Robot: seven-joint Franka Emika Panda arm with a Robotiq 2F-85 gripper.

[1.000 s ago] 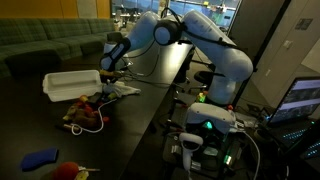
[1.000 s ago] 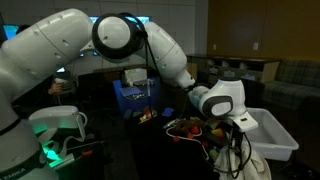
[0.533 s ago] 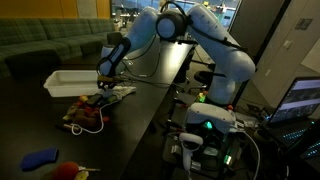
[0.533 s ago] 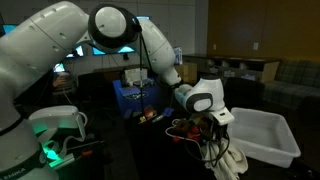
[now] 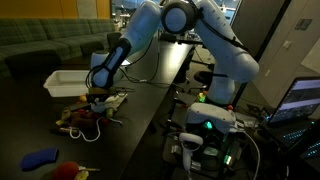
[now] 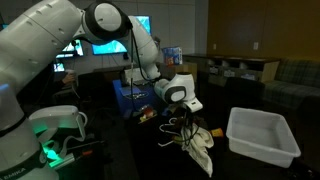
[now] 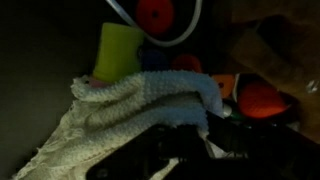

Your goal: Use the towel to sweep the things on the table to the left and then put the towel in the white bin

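My gripper (image 5: 100, 96) is shut on the white towel (image 5: 113, 100) and holds it low over the dark table (image 5: 140, 130). In an exterior view the towel (image 6: 201, 150) hangs in folds below the gripper (image 6: 184, 118). Small red, yellow and orange things (image 5: 80, 118) lie bunched against the towel's leading side. The white bin (image 5: 70, 82) stands just behind the gripper; in an exterior view the bin (image 6: 262, 135) is well off to the side. In the wrist view the towel (image 7: 130, 112) fills the middle, with a yellow-green piece (image 7: 118, 50), a red one (image 7: 155, 12) and an orange one (image 7: 262, 100) beyond it.
A blue item (image 5: 40, 158) and a red-and-yellow ball (image 5: 68, 170) lie at the table's near end. The robot's base with a green light (image 5: 205, 125) and a lit screen (image 5: 300, 100) stand beside the table. A blue box (image 6: 130, 95) sits behind the arm.
The arm has swung away from the white bin, dragging the towel across the table. The small things lie much where they were.
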